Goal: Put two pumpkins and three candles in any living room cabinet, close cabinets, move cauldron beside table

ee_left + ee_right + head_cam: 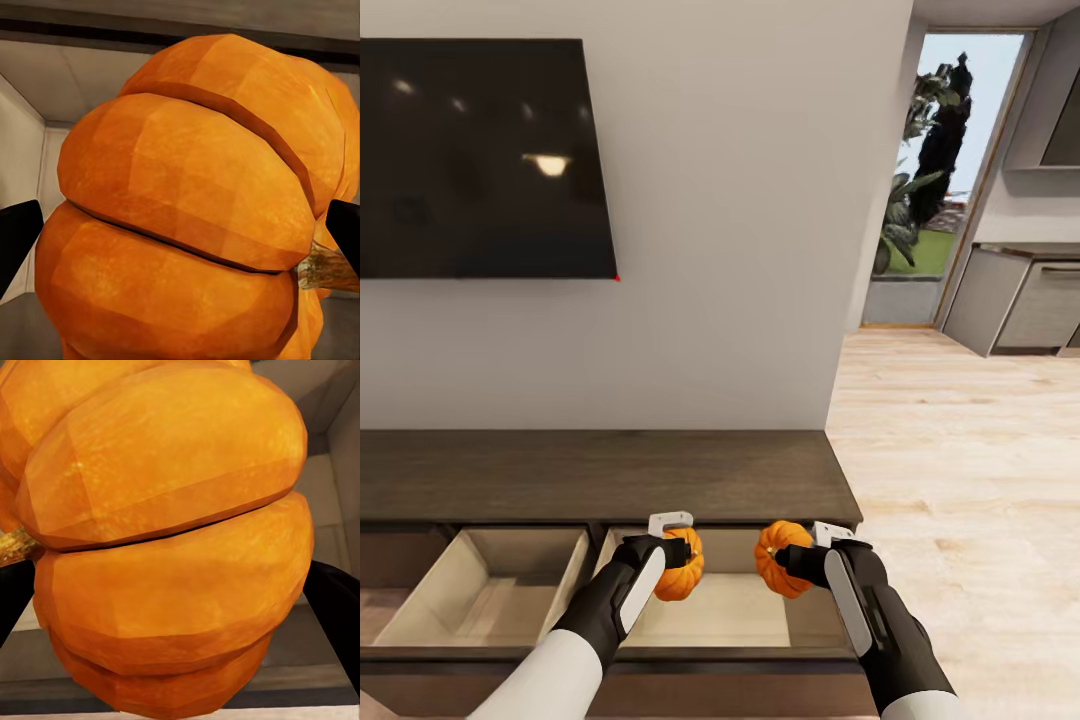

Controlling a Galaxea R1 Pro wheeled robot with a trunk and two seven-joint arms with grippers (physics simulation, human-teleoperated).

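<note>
Holding one pumpkin clenched in your left hand | your right hand grips the other pumpkin | both hang over the cabinet's open right drawer

2 orange pumpkins held over open cabinet drawer.
</note>
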